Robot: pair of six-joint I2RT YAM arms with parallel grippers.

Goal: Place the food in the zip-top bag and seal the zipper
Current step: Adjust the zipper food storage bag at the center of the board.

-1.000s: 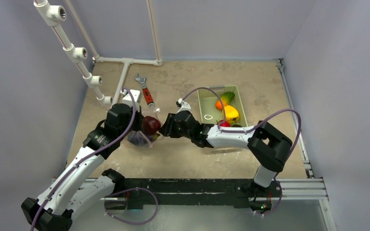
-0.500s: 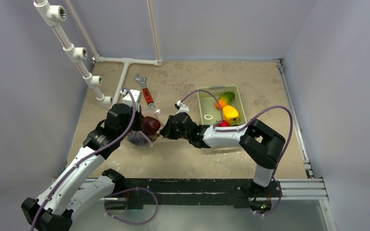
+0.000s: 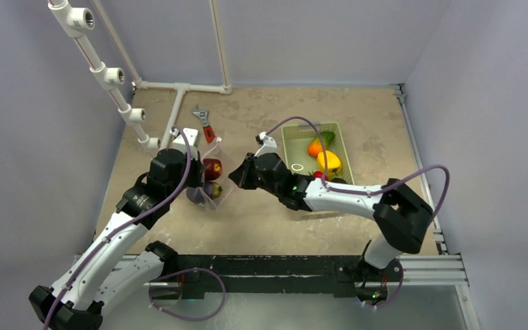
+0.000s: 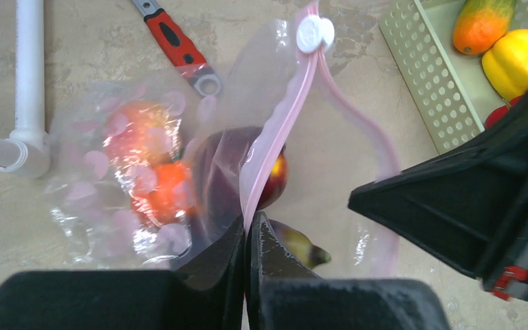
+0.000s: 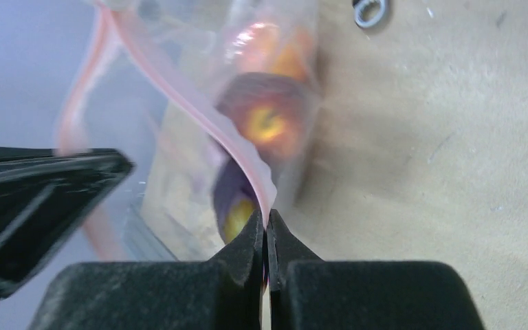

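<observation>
The clear zip-top bag (image 3: 210, 185) stands open between my two grippers, left of centre. It holds a red apple (image 3: 212, 168), a purple eggplant (image 3: 212, 189) and an orange piece (image 4: 168, 196). My left gripper (image 4: 247, 223) is shut on one pink zipper strip (image 4: 275, 130), whose white slider (image 4: 315, 33) sits at the far end. My right gripper (image 5: 266, 230) is shut on the other pink strip (image 5: 206, 124). A yellow pepper (image 3: 328, 161) and an orange-green piece (image 3: 318, 144) lie in the green basket (image 3: 295, 155).
A red-handled wrench (image 3: 205, 125) lies behind the bag. White pipes (image 3: 177, 103) run along the back left. The basket also shows at the top right of the left wrist view (image 4: 419, 75).
The right gripper has shut on its strip of the bag's mouth and moved up. The right arm's elbow has swung out to the right. The apple sits lower inside the bag.
</observation>
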